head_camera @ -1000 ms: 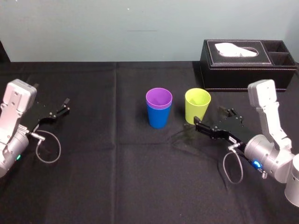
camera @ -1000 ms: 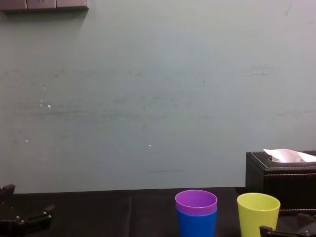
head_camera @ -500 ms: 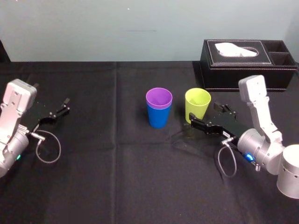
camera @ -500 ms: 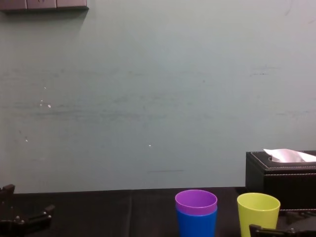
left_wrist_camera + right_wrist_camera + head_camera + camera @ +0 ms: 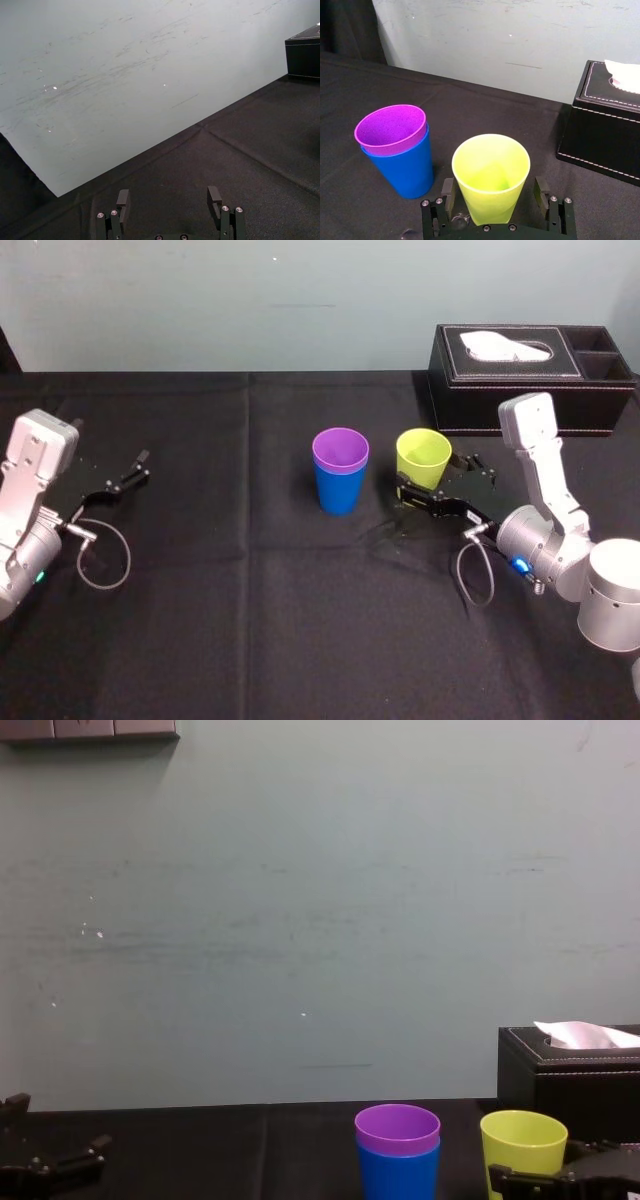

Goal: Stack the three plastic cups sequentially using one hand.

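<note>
Left gripper [image 5: 169,193] — jaws apart, black tablecloth [image 5: 250,145], pale scuffed wall [image 5: 125,60]

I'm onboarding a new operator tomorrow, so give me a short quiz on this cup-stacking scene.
1. True or false: the purple cup sits nested inside the blue cup.
2. Which cup stands between the open fingers of the right end effector?
A. the blue cup
B. the purple cup
C. the yellow-green cup
3. Fill the gap: the left end effector, parked on the robot's left side, is open and holds ____.

Key: 1 true. 2 C. 3 nothing.
</note>
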Controlling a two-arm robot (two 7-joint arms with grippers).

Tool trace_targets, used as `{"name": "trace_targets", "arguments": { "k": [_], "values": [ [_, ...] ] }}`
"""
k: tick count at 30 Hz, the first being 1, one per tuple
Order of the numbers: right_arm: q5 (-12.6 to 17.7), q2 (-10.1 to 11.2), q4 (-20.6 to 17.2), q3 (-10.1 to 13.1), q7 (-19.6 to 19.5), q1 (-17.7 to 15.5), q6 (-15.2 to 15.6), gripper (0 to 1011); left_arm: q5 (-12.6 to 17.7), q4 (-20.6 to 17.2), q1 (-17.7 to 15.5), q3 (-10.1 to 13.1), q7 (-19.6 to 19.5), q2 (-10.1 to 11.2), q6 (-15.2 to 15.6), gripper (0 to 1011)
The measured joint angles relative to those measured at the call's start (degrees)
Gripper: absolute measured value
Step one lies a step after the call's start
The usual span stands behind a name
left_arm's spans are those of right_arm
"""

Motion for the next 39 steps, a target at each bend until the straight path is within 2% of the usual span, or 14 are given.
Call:
{"name": "trace_targets", "arguments": {
  "k": [24,35,39],
  "values": [
    [-0.41,-2.48,4.62,-0.02,0.51,2.08,-3.57,1003,0.0,0.0,0.0,0.0,0.0,0.0,0.0,1011],
    [-0.44,-2.47,4.63,-0.03,0.5,2.09,-3.61,1003,0.0,0.0,0.0,0.0,0.0,0.0,0.0,1011],
    [-0.44,-2.46,4.57,-0.02,0.5,2.06,-3.61,939,0.0,0.0,0.0,0.0,0.0,0.0,0.0,1011]
  ]
}}
